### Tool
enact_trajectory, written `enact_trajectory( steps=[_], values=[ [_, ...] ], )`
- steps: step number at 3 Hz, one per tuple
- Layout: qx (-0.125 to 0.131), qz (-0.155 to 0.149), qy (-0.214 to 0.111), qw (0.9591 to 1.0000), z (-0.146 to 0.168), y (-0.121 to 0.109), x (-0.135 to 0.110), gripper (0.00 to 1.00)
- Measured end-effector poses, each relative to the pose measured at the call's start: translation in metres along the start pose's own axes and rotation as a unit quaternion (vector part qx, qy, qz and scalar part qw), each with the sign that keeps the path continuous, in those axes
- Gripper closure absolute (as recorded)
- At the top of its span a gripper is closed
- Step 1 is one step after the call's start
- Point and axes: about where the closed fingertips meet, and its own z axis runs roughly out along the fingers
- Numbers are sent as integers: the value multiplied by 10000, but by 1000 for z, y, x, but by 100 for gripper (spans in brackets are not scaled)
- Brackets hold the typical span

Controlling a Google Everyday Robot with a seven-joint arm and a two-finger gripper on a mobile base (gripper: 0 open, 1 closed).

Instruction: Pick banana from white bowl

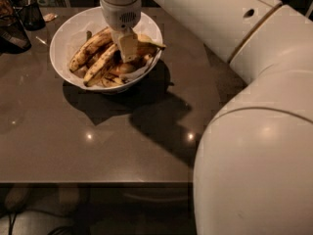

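The big white arm (254,106) reaches over the brown table (73,141) into the white bowl (64,37).
The wide, glossy bowl sits at the table's back and holds several bananas. The banana (90,48), longest of them, curved and yellow with brown speckles, lies along the bowl's left side, its long axis running from lower left up to upper right. The gripper (128,47) points down among the fruit just right of it; whether it grips anything cannot be told.

Glossy white arm (254,131), seemingly vented wrist (122,14), cream tool (128,53) in bowl (59,40).
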Motion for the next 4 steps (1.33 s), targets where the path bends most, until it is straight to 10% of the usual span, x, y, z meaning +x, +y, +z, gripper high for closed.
enact_trajectory(
  steps=[2, 4],
  values=[
    [6, 29, -19, 10000, -1, 0, 0, 100],
    [77, 112, -35, 9999, -14, 3, 1, 100]
  ],
)
